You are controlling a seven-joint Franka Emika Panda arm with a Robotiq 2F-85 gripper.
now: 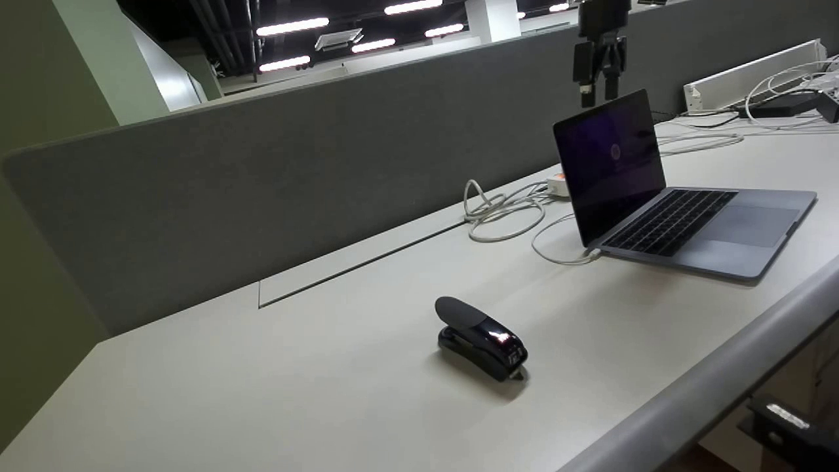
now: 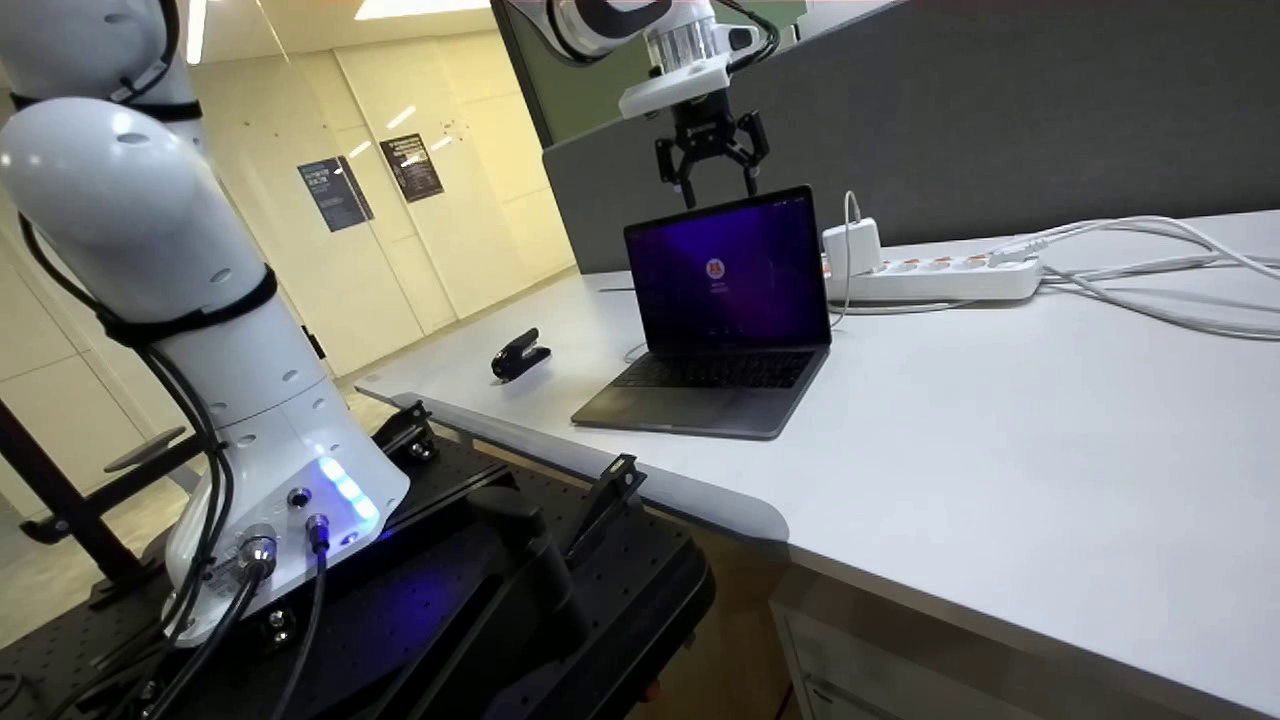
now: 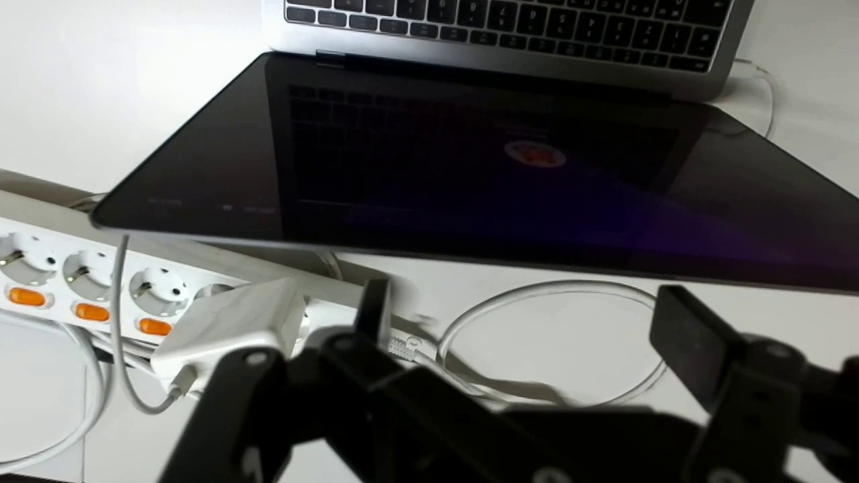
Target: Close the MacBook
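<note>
Presently, my black two-fingered tool [image 2: 720,196] hovers, spread wide.
Near it I see the thin, silver-grey MacBook [image 2: 725,315] standing open.

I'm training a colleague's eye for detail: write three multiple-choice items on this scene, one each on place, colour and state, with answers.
1. Where is the white charger?
A on the floor; B on the power strip; C on a shelf
2. What colour are the strip's switches?
A green; B blue; C orange
3. How is the laptop?
A open; B shut; C upside down

1 B: an exterior view shows it standing on the strip.
2 C: orange switches show in the wrist view.
3 A: its lit screen stands up from the keyboard.
</note>
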